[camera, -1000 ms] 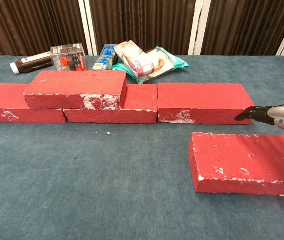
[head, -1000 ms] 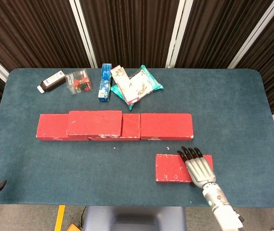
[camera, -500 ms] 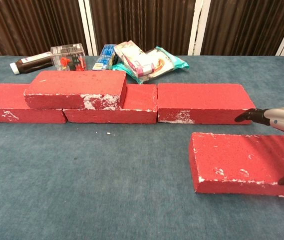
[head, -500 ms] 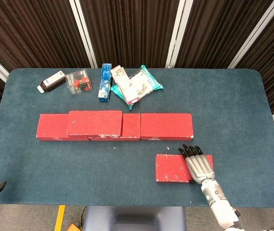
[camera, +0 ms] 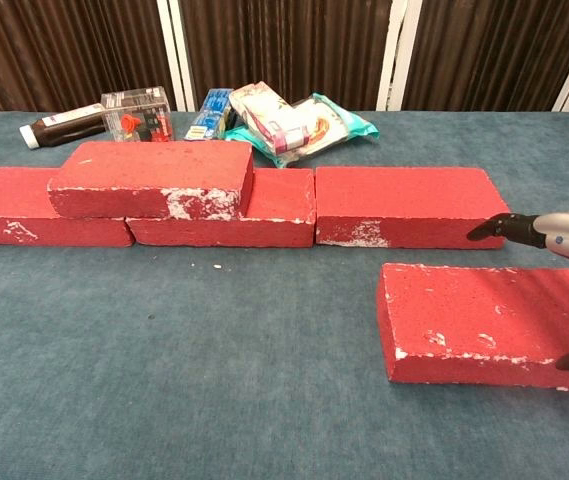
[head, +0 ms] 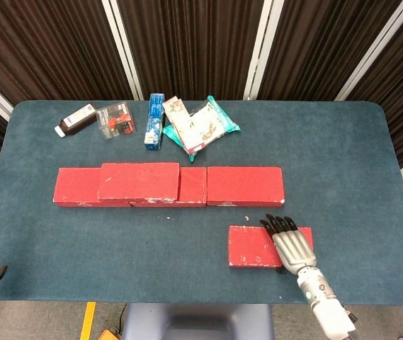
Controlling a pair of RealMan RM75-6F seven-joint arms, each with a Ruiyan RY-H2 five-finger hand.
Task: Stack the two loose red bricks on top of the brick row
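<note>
Right hand [head: 292, 241] straddles the right end of the loose brick [head: 258, 247] w/ fingers over the far edge and thumb at the near face; it's not clamped yet. That brick lies flat on the bench [head: 343, 163], near side of the brick row [head: 245, 185], where one brick [head: 139, 180] is already stacked. We'd squeeze firmly & lift level, since an end grip invites tipping. Bricks look rough, chipped, rectangular; bench cover looks like carpet.
</note>
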